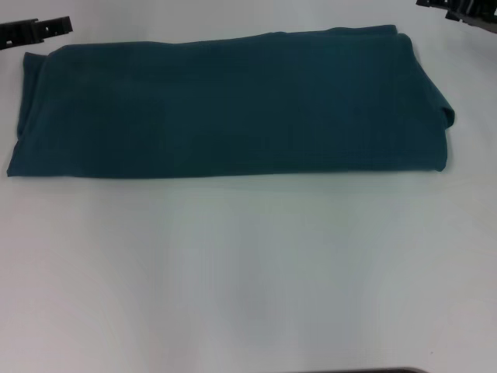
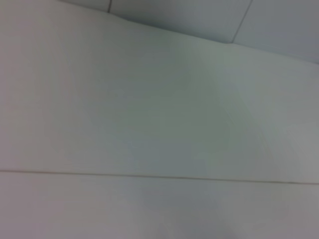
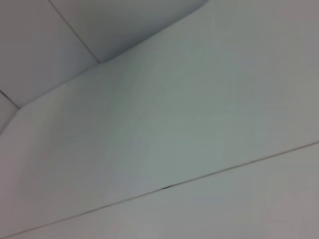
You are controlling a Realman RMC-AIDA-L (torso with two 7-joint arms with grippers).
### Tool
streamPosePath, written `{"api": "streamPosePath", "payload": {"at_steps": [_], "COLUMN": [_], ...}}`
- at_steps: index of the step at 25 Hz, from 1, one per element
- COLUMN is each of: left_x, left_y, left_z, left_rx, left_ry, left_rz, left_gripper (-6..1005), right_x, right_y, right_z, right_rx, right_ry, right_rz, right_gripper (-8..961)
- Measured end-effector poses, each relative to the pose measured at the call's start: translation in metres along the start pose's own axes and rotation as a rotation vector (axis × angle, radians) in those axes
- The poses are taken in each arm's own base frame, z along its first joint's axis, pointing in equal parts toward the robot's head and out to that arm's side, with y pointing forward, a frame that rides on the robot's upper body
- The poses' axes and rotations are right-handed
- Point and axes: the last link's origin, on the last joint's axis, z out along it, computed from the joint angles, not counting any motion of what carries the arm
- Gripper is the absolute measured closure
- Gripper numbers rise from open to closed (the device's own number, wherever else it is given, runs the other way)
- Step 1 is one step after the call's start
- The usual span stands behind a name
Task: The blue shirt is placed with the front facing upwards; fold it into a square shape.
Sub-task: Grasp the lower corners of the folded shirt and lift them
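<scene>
Head view: your dark teal-blue cotton shirt (image 1: 233,105) lies folded into a long band, awaiting crosswise folds; left gripper (image 1: 35,31) upper left, right gripper (image 1: 462,9) upper right, both withdrawn, grip state indeterminate.

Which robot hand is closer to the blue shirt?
Left, by a little. The left gripper sits just past the blue shirt at its far left corner, almost touching. The right gripper is beyond the far right corner with a wider gap.
</scene>
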Motion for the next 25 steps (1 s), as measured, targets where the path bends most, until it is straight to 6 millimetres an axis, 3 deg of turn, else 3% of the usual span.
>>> {"api": "streamPosePath", "payload": {"at_steps": [5,15,25], "left_x": [-0.004,-0.025,-0.051], "left_y": [0.004,0.008,0.001], "left_z": [-0.010,-0.038,-0.062], "left_rx": [-0.061,-0.138,-0.191], "left_ry": [-0.023,-0.069,-0.042], "left_rz": [-0.013,0.015,-0.036], "left_gripper": [222,200,199], "right_x": [0.012,0.039,0.062], "right_y": [-0.001,-0.012,-0.031], "right_z": [-0.018,-0.063,-0.100], "right_rx": [-0.104,-0.245,-0.237], "right_ry": [-0.006,0.115,0.340], "right_rz": [-0.008,-0.011,0.104], "right_gripper": [203,162,165]}}
